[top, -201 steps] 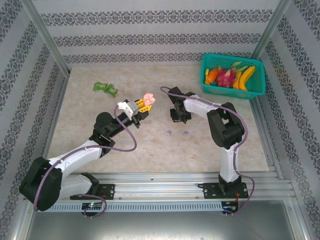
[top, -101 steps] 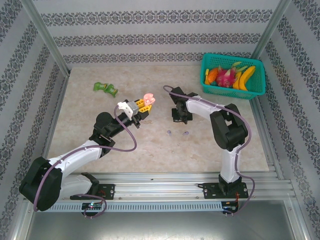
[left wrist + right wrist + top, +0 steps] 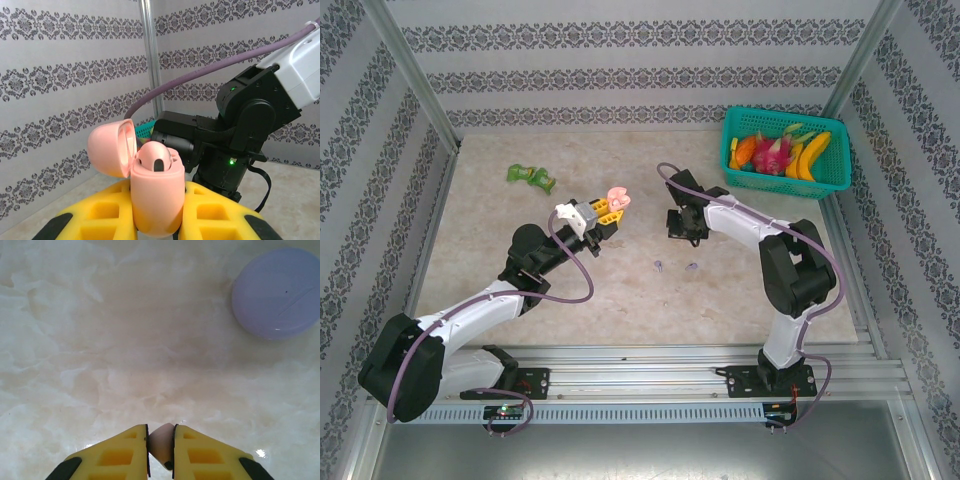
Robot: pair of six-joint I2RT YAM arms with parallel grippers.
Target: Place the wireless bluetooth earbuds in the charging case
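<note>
Pink charging case [image 3: 156,197], lid flipped open, is pinched in the left gripper [image 3: 156,220]. Right gripper [image 3: 160,430] squeezes a pale pink earbud [image 3: 161,445] over the counter [image 3: 100,340]. Lilac earbuds [image 3: 660,265] and a lilac case [image 3: 276,292] lie on it.

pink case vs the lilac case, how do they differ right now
The pink case has its lid swung open, while the lilac case looks closed. The pink case is clamped upright in the left hand; the lilac case lies flat on the table with nothing touching it. They also differ in colour, pale pink against lilac. Both are smooth, rounded pastel cases.
</note>
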